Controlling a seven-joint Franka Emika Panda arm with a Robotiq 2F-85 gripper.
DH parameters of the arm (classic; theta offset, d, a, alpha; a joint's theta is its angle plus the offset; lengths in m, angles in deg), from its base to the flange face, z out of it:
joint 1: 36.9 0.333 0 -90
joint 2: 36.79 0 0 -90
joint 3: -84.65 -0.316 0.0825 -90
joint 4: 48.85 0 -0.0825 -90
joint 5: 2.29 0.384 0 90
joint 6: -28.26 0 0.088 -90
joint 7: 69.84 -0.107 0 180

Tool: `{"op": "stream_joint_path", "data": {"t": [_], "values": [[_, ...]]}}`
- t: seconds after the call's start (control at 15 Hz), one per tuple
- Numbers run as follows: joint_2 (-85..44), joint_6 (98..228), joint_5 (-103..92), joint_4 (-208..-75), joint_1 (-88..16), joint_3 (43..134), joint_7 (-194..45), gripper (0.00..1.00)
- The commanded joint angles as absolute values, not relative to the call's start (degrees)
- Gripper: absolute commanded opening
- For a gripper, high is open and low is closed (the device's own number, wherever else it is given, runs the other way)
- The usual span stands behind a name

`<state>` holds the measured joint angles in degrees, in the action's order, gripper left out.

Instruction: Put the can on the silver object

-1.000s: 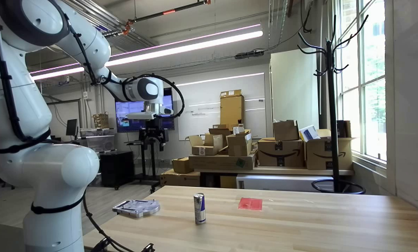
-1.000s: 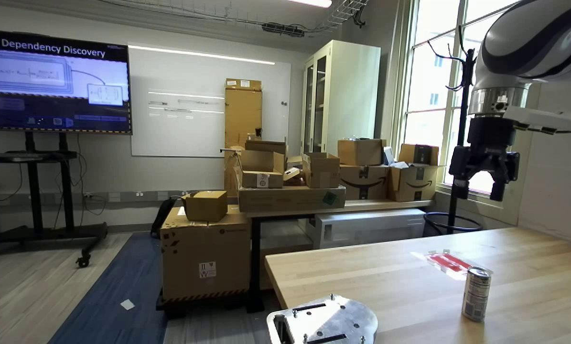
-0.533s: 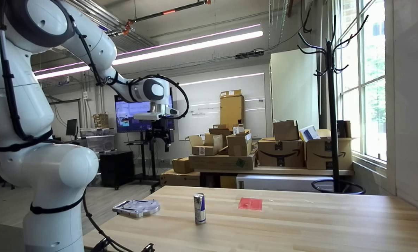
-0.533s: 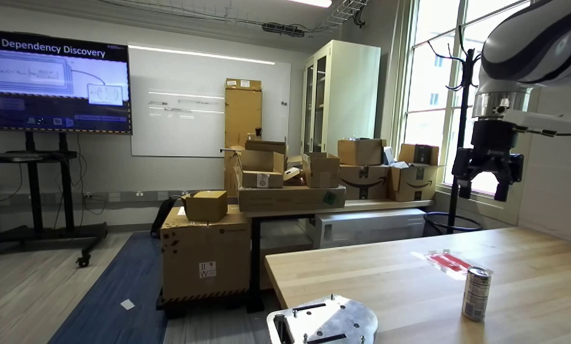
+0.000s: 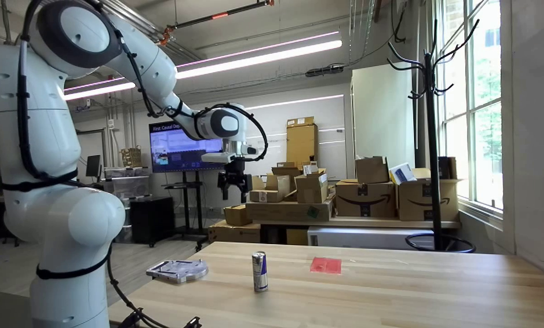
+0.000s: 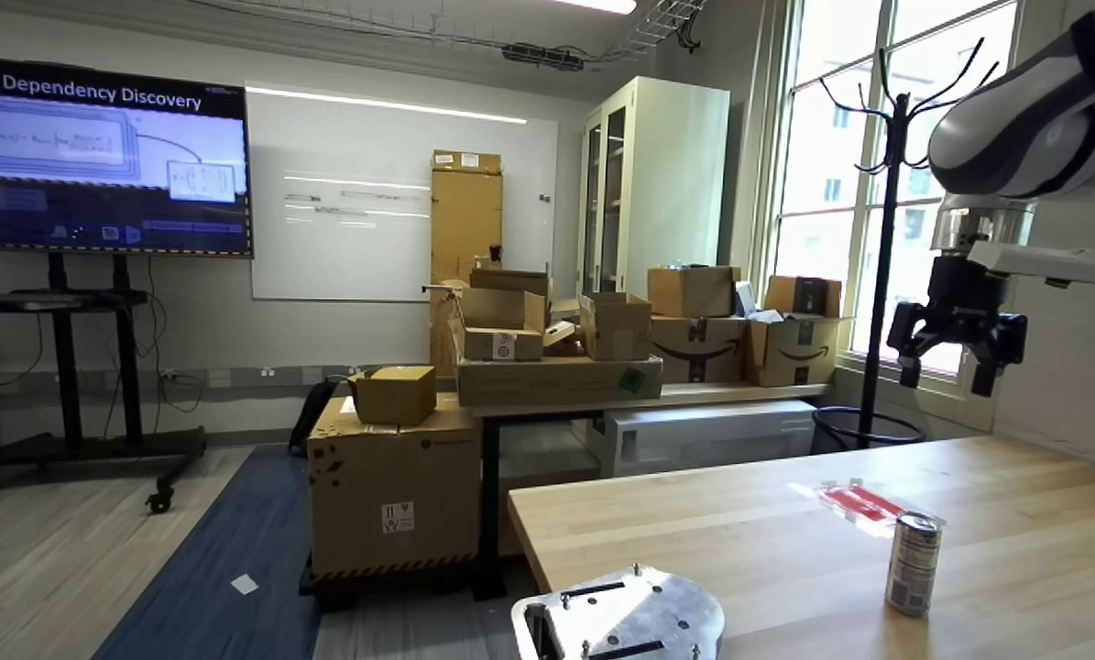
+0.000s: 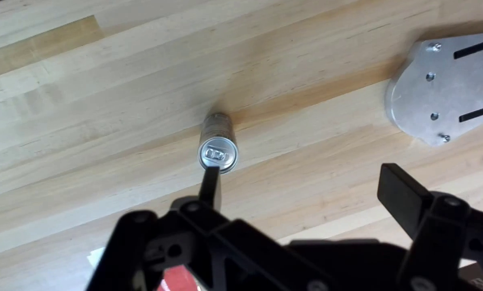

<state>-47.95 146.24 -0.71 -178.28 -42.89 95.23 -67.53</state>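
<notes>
The can is a slim silver and blue can standing upright on the table. It also shows in an exterior view and in the wrist view. The silver object is a flat metal plate at the table's edge, with slots and screws, seen in an exterior view and partly in the wrist view. My gripper is open and empty, high above the table, also in an exterior view. In the wrist view my gripper has its left fingertip overlapping the can's near rim.
A flat red piece lies on the wooden table beyond the can. Cardboard boxes are stacked on another table behind. A black coat rack stands near the window. A screen stands farther back.
My gripper has moved right in both exterior views, toward above the can, and has turned about its vertical axis. It stays open. The can and the silver object have not moved.
</notes>
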Motion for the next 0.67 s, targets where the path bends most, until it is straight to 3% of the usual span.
{"op": "stream_joint_path", "data": {"t": [0.0, 0.6], "values": [[-42.7, 147.6, 0.1, -174.7, -44.9, 95.9, -68.3, 1.00], [-26.7, 153.5, 5.3, -169.5, -45.6, 95.6, -67.6, 1.00]]}}
